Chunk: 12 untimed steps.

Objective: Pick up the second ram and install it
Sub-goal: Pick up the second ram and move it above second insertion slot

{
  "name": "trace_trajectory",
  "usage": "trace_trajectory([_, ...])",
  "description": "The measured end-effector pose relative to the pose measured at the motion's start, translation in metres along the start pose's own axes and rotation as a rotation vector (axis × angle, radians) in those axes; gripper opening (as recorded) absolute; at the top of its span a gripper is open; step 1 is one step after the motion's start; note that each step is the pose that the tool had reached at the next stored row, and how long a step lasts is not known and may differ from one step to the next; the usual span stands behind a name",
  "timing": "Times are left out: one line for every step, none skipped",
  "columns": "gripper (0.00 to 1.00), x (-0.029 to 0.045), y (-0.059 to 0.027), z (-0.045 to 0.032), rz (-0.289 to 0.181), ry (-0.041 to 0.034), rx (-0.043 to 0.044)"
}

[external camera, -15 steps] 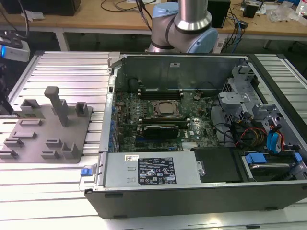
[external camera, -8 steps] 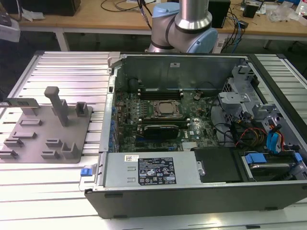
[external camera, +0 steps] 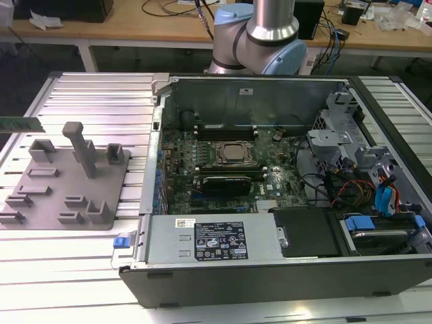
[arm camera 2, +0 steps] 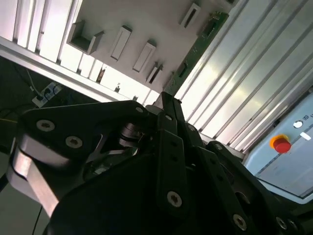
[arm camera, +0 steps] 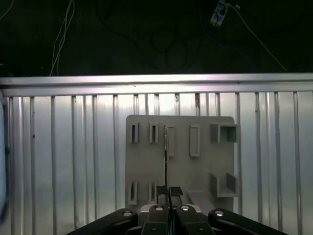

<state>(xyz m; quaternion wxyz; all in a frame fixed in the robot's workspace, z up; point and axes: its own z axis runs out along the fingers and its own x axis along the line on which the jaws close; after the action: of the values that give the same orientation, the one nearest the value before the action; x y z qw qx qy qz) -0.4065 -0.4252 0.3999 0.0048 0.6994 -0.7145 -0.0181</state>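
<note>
The gripper point(arm camera: 169, 192) is clamped on the second ram point(arm camera: 166, 156). In the first wrist view the ram runs edge-on from between the fingertips out over the grey fixture plate point(arm camera: 182, 169), clear of its pockets. In the exterior view the green stick hangs level in the air, above the plate's side that is farthest from the open computer case point(external camera: 152, 177). The grip looks centred and square, so my judgement is that carrying well means keeping the board level and untwisted, with its long edge parallel to the memory slots point(external camera: 226, 129) deep in the case, well away from the plate. The tightest edges are the tall post point(external camera: 82, 147) standing on the plate and the case's side wall just beside the plate; both rise above the plate's surface, so height matters here. Above the plate the air is open, and the ribbed worktop point(external camera: 88, 91) around it offers free room.
</note>
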Motion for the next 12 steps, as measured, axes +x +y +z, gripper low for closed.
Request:
trace_trajectory([0.09,-0.0001,0.0002,-0.0059,0.0,0.0,0.0001])
trace_trajectory([0.09,-0.0003,0.0004,-0.0124,0.0,-0.0001,0.0001])
trace_trajectory([0.09,-0.0002,0.0005,-0.0131,0.0,-0.0001,0.0002])
trace_trajectory([0.09,-0.0003,0.0005,-0.0131,0.0,-0.0002,0.0003])
trace_trajectory([0.09,-0.0003,0.0004,-0.0132,0.0,-0.0002,0.0002])
trace_trajectory([0.09,-0.0003,0.0004,-0.0134,0.0,-0.0001,0.0001])
trace_trajectory([0.09,-0.0003,0.0004,-0.0135,0.0,-0.0001,0.0])
trace_trajectory([0.09,-0.0003,0.0001,-0.0136,0.0,0.0,-0.0001])
trace_trajectory([0.09,-0.0003,-0.0015,-0.0136,0.0,0.0,-0.0001])
trace_trajectory([0.09,-0.0004,-0.0049,-0.0137,0.0,-0.0001,0.0])
trace_trajectory([0.09,-0.0005,-0.0067,-0.0137,0.0,-0.0001,0.0])
trace_trajectory([0.09,-0.0005,-0.0087,-0.0138,0.0,0.0,-0.0001])
